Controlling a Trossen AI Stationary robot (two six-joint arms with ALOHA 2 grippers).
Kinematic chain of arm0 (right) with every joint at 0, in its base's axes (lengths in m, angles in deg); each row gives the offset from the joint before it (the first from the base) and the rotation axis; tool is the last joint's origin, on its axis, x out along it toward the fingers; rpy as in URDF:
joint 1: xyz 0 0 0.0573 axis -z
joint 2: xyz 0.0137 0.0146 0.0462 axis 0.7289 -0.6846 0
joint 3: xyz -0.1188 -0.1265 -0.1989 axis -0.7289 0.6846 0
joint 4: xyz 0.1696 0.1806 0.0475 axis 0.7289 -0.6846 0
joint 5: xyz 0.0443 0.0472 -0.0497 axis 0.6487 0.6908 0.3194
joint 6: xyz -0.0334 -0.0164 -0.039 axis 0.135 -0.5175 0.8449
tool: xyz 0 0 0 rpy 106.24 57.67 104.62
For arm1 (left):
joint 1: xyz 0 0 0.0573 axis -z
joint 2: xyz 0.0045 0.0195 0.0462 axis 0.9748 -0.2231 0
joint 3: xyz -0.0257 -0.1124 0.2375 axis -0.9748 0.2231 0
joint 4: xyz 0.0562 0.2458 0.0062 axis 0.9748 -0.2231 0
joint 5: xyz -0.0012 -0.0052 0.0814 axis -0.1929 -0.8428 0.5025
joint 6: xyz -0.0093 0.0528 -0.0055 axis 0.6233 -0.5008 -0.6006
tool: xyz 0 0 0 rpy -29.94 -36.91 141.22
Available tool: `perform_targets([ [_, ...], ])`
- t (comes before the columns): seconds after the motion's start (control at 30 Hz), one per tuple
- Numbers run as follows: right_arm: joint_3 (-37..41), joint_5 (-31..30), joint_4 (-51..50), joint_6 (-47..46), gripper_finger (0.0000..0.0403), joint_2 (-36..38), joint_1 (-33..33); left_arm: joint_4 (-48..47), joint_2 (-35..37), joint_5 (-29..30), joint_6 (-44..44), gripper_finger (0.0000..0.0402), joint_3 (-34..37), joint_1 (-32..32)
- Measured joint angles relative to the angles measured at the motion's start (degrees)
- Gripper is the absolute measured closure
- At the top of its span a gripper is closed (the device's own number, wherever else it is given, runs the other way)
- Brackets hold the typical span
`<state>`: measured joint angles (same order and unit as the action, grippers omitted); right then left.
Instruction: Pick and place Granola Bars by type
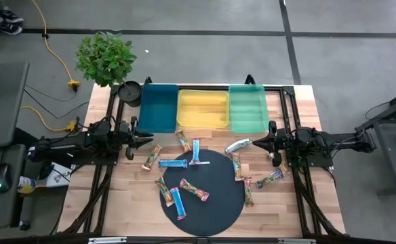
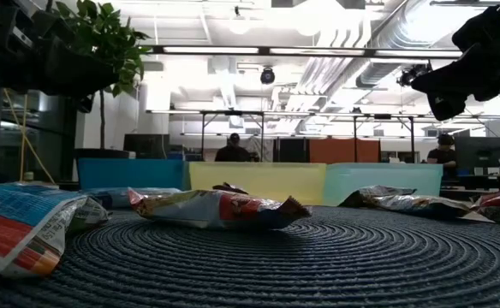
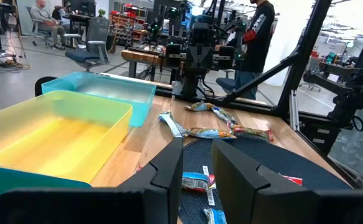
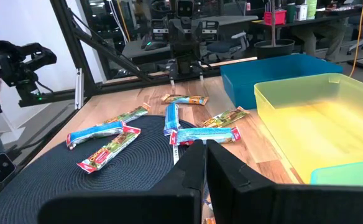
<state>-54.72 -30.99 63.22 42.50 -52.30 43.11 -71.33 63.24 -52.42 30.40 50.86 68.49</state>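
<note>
blurry granola bars (image 2: 27, 227) fill the low view, cut off; left gripper (image 3: 197, 163) slightly open, empty; right gripper (image 4: 204, 167) nearly closed, empty; mat (image 1: 215, 203) between them.

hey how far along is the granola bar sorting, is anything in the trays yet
Nothing looks sorted: the teal tray, yellow tray and green tray hold no bars. Neither the left end effector nor the right end effector holds anything. All the granola bars remain scattered on and around the round mat.
</note>
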Motion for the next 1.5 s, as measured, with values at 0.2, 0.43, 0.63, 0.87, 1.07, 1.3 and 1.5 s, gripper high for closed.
perform_targets([
  [0.2, 0.0, 0.0, 0.0, 0.0, 0.0402, 0.0, 0.0, 0.0, 0.0, 0.0, 0.0, 0.0319, 0.0, 0.0],
  [0.43, 0.0, 0.0, 0.0, 0.0, 0.0402, 0.0, 0.0, 0.0, 0.0, 0.0, 0.0, 0.0319, 0.0, 0.0],
  [0.63, 0.0, 0.0, 0.0, 0.0, 0.0402, 0.0, 0.0, 0.0, 0.0, 2.2, 0.0, 0.0319, 0.0, 0.0],
  [0.87, 0.0, 0.0, 0.0, 0.0, 0.0402, 0.0, 0.0, 0.0, 0.0, 2.1, 0.0, 0.0319, 0.0, 0.0],
  [1.07, 0.0, 0.0, 0.0, 0.0, 0.0402, 0.0, 0.0, 0.0, 0.0, 2.1, 0.0, 0.0319, 0.0, 0.0],
  [1.3, 0.0, 0.0, 0.0, 0.0, 0.0402, 0.0, 0.0, -0.5, 0.0, 2.8, 0.0, 0.0319, 0.0, 0.0],
  [1.5, 0.0, 0.0, 0.0, 0.0, 0.0402, 0.0, 0.0, -0.5, 0.0, 3.0, 0.0, 0.0319, 0.0, 0.0],
])
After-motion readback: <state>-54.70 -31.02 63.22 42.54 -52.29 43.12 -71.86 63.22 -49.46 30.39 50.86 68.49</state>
